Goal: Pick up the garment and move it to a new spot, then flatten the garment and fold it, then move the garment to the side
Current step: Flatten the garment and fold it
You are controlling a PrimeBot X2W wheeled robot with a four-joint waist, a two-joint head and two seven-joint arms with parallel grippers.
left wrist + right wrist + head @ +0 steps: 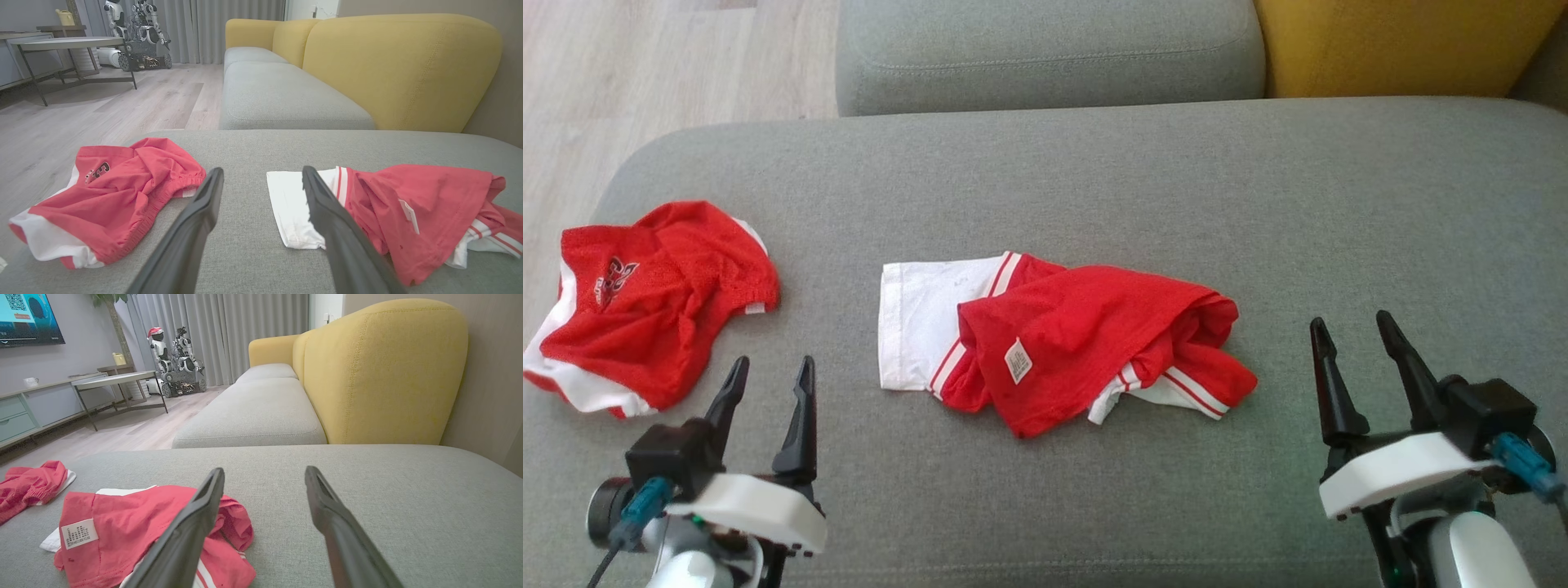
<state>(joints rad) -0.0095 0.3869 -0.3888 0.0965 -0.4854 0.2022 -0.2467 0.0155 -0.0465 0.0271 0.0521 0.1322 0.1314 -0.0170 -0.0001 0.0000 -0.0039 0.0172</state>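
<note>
Listing by position on the grey seat cushion (pixel 1094 180), largest first; the cushion carries everything and has broad bare fabric for spreading cloth.

- Yellow backrest (pixel 1405 45): beyond the cushion's far right corner, clear of the work.
- Red-and-white garment (pixel 1086 335): middle of the cushion, crumpled, red mesh doubled over itself, white panel showing at its left. Not yet lifted, so the first step looks unstarted.
- Red shorts (pixel 662 302): cushion's left end, bunched, well apart from the garment. Whether set aside or waiting, cannot tell.
- Left tool (pixel 774 363): above the cushion's near edge, left side, fingers spread apart, holding nothing.
- Right tool (pixel 1350 320): above the near edge, right side, fingers likewise apart and empty. The pair flank the garment, probably poised for a two-sided lift.
- Care label (pixel 1018 360): on the garment's upturned red layer at mid-cushion, suggesting it lies inside out.
</note>
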